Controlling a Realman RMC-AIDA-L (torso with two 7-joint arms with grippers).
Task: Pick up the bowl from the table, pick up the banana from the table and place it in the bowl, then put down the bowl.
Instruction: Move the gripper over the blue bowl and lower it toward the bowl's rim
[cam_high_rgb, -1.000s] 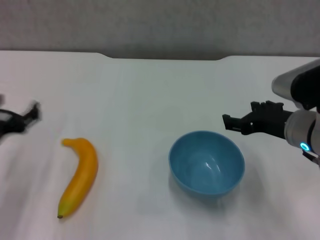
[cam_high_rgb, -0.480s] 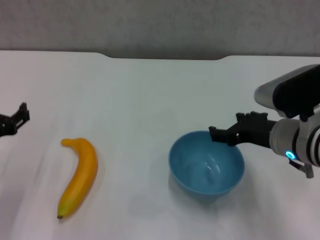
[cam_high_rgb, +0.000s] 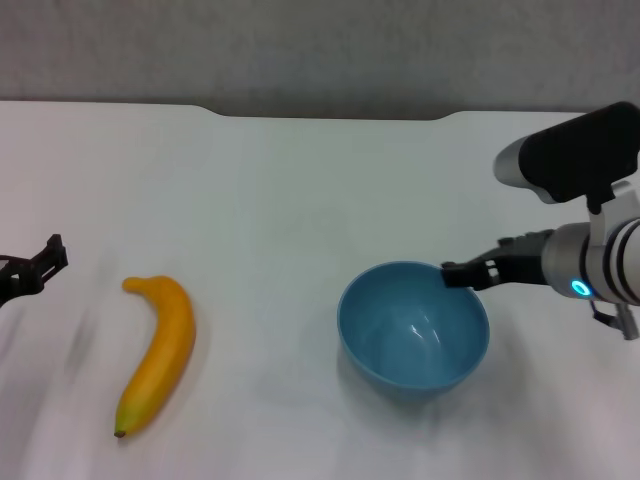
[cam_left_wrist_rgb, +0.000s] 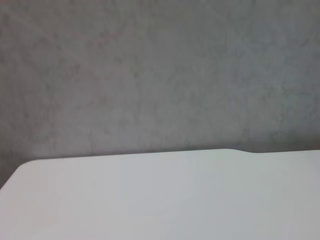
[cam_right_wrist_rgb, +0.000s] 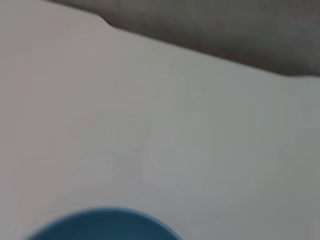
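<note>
The light-blue bowl (cam_high_rgb: 412, 325) stands upright on the white table (cam_high_rgb: 300, 190), right of the middle. Its rim also shows in the right wrist view (cam_right_wrist_rgb: 102, 226). The yellow-orange banana (cam_high_rgb: 160, 350) lies on the table to the left, with its stem toward the far side. My right gripper (cam_high_rgb: 458, 274) is open, with its tips at the bowl's far right rim. I cannot tell whether they touch the rim. My left gripper (cam_high_rgb: 40, 268) is open and empty at the table's left edge, left of the banana and apart from it.
The table's notched far edge (cam_high_rgb: 330, 117) meets a grey wall behind. The left wrist view shows only bare tabletop (cam_left_wrist_rgb: 160, 200) and wall. White tabletop lies between banana and bowl.
My right gripper has moved down a little, at the bowl's far right rim. My left gripper has dropped a little lower. Bowl and banana have not moved.
</note>
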